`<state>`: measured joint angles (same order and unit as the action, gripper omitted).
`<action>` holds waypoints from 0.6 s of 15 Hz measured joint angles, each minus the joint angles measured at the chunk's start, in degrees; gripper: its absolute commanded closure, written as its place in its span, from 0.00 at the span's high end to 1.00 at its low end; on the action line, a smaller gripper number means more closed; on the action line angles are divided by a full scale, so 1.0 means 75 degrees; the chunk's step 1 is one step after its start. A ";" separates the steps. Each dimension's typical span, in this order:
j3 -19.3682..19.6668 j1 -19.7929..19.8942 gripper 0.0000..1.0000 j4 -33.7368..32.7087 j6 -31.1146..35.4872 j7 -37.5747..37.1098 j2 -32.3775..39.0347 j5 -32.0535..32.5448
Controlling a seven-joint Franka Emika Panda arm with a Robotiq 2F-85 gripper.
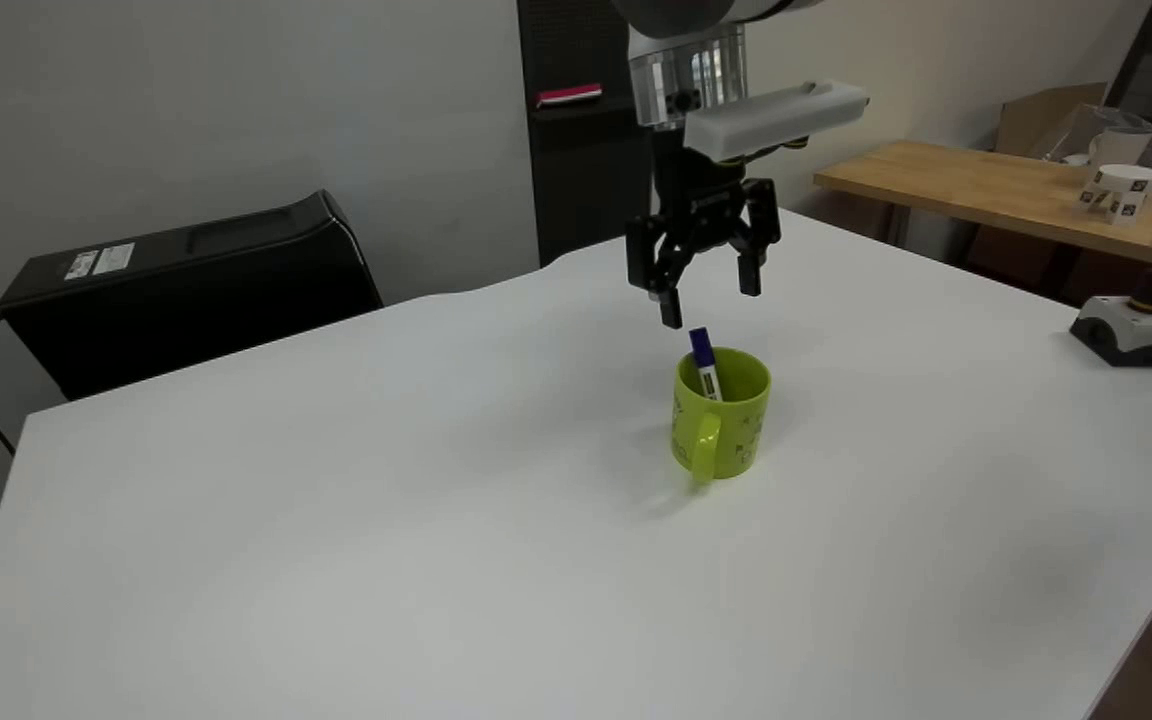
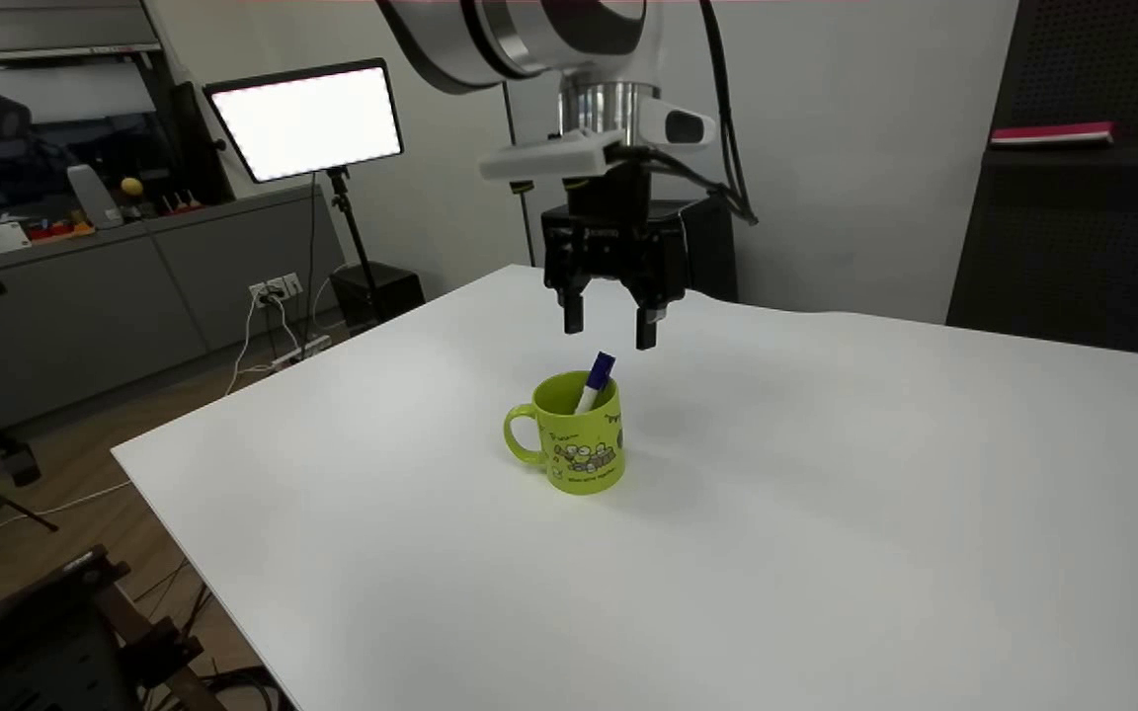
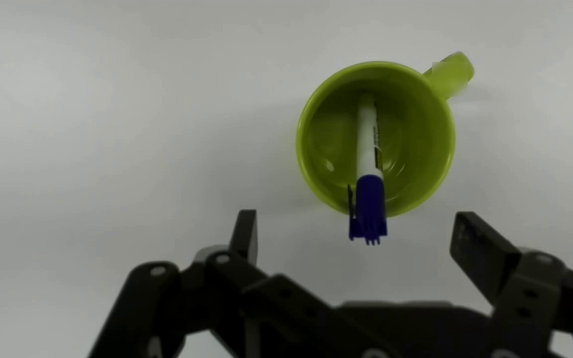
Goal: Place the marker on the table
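Note:
The marker, with a white body and blue cap, leans inside the lime-green cup with its cap end sticking out above the rim. It shows in both exterior views and in the wrist view. The cup stands upright on the white table. My gripper is open and empty, pointing down just above the cup. In the wrist view the marker's cap lies between the two spread fingers, not touching either. The marker's lower end is inside the cup.
The cup's handle juts from its side. A grey and black button box sits at the table's edge. A light-wood table with clutter and a black box stand beyond the white table.

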<state>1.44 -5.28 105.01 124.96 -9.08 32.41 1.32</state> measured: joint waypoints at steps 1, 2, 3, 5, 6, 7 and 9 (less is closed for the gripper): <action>0.0000 0.0001 1.00 0.0001 0.0000 0.0000 0.0022 -0.0003; 0.0000 0.0001 1.00 0.0002 0.0000 0.0000 0.0043 -0.0003; 0.0000 0.0003 1.00 0.0005 0.0000 0.0000 0.0058 -0.0003; 0.0000 0.0009 1.00 0.0015 0.0000 0.0000 0.0069 -0.0004; 0.0000 0.0013 0.75 0.0019 0.0000 0.0000 0.0070 -0.0004; 0.0001 0.0016 0.74 0.0023 0.0000 0.0000 0.0071 -0.0004; 0.0001 0.0023 0.60 0.0030 0.0000 0.0000 0.0072 -0.0004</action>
<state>1.44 -5.11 105.24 124.96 -9.08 32.95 1.29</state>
